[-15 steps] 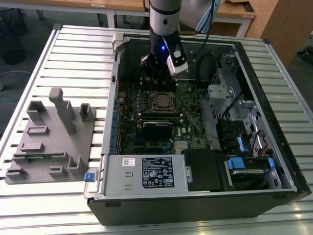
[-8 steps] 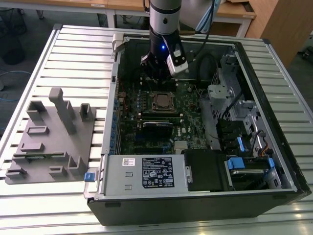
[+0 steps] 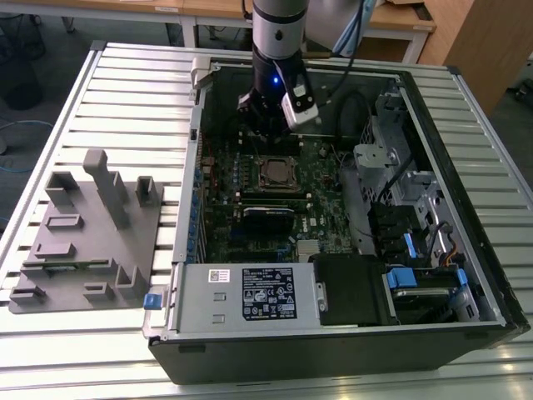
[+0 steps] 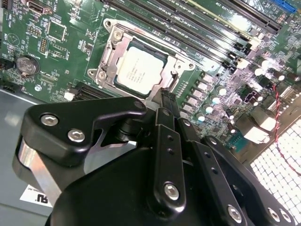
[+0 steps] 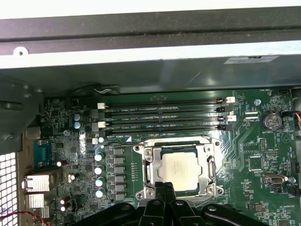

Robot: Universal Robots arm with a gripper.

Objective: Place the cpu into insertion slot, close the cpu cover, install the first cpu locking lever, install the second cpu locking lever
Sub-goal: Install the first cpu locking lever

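PSU (image 3: 250, 293): 6 o'clock of slot (image 3: 277, 174), exterior view | cpu (image 5: 180, 169): seated in slot, cover (image 5: 149, 165) down flat around it | gripper (image 5: 164, 189): clenched, tips at cover's edge, 12 o'clock of slot in exterior view | case wall (image 3: 375, 77): past gripper, 12 o'clock

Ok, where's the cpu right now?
In the first wrist view the cpu sits mid-motherboard, framed by the metal cover, beside the four memory slots. The gripper is right at the cover's edge.
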